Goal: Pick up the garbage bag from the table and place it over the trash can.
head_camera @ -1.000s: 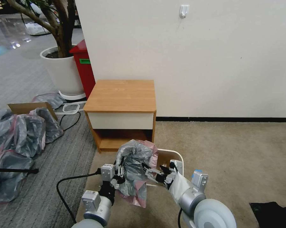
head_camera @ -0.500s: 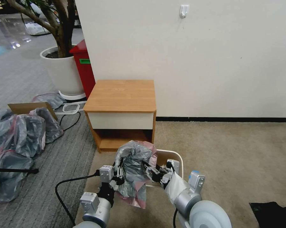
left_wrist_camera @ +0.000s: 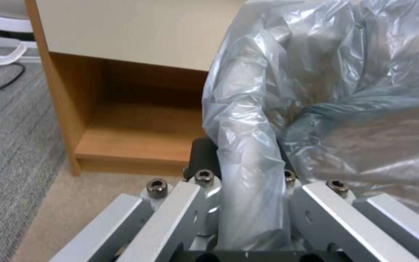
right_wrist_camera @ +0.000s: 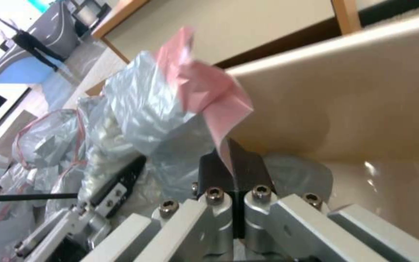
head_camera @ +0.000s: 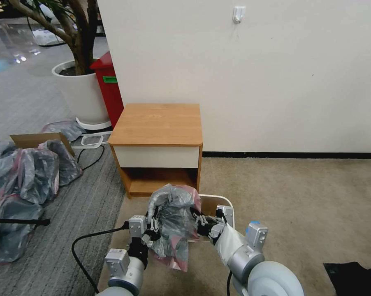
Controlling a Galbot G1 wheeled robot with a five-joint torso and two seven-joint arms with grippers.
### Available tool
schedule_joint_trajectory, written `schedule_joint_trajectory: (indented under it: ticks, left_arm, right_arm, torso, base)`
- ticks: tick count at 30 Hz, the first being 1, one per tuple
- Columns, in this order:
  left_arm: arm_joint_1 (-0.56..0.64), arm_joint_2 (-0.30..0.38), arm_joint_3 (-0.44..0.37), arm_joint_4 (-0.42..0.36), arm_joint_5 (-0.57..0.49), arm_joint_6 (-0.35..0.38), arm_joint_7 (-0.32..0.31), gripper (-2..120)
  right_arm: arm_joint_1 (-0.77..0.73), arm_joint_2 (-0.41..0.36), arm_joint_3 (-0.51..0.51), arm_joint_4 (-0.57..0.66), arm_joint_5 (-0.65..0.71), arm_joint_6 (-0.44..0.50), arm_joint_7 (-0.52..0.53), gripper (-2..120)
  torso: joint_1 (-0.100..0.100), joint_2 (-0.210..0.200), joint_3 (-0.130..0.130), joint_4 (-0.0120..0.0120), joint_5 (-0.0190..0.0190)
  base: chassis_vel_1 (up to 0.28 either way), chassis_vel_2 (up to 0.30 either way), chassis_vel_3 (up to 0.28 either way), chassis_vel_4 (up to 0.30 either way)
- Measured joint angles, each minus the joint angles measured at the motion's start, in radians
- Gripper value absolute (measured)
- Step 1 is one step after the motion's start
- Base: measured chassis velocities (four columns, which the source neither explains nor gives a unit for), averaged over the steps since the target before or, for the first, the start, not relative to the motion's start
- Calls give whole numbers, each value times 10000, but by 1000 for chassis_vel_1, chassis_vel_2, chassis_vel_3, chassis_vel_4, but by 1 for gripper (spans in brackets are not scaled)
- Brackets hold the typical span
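I have the garbage bag (head_camera: 173, 224) off the table (head_camera: 156, 123) and held by both grippers in front of the table's low shelf, draped over the left rim of the trash can (head_camera: 228, 205), which stands on the carpet just in front of the table. The left gripper (head_camera: 152, 230) is closed on the can's rim with grey film over it; in the left wrist view that rim (left_wrist_camera: 248, 174) runs straight down between the fingers. The right gripper (head_camera: 200, 224) has its pads brought together on the pink rim (right_wrist_camera: 204, 87), with only a thin strip of film pinched between them. I judge the bag to be very light, limp and crinkly, with a slick surface, so it will sag, fold on itself and slip from a shallow pinch. The pink rim is the correct place to hold it, since that edge must go around the can's rolled lip. The left grip appears to sit on the bag's body, not on its pink rim, which may keep the mouth from spreading. The mouth is not yet opened over the can.
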Motion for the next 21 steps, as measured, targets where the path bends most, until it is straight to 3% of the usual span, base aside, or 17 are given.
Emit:
schedule_joint_trajectory:
  ticks: [12,21]
  left_arm:
    - [-1,65,-1,19,-90,248,-169,7]
    - [133,167,-82,-158,-323,251,-122,7]
  right_arm:
    - [324,-421,744,782,-89,0,63,0]
    - [1895,-792,1105,0,712,-190,1158,0]
  torso:
    - [0,1,0,-2,-2]
    - [0,0,1,0,0]
  base:
    - [0,0,0,0]
    - [0,0,0,0]
